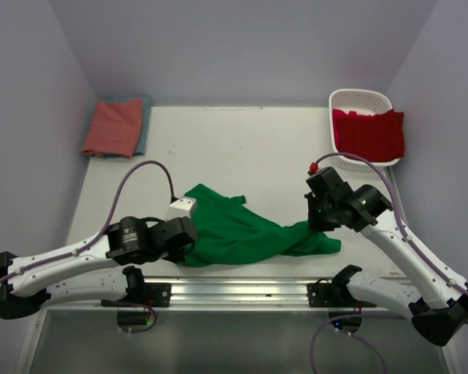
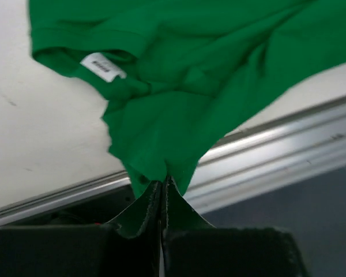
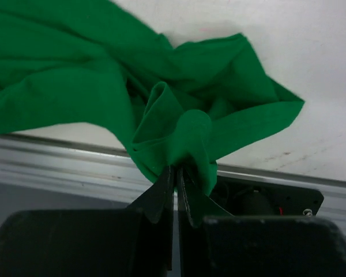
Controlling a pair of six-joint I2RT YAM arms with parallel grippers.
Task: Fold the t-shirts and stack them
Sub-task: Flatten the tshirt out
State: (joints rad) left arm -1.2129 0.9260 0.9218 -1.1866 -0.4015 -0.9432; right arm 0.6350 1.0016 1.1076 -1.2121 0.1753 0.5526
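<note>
Green t-shirt (image 1: 242,230) is lying crumpled on the bench (image 1: 242,148), left fingers (image 2: 139,214) and right fingers (image 3: 159,197) each clamping a bunched edge.

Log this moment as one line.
left claw: shut on green t-shirt | right claw: shut on green t-shirt | green t-shirt: crumpled, near table edge | red t-shirt: draped over white basket

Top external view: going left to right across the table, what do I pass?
First the salmon-pink t-shirt → left pincer → green t-shirt → right pincer → red t-shirt.
</note>
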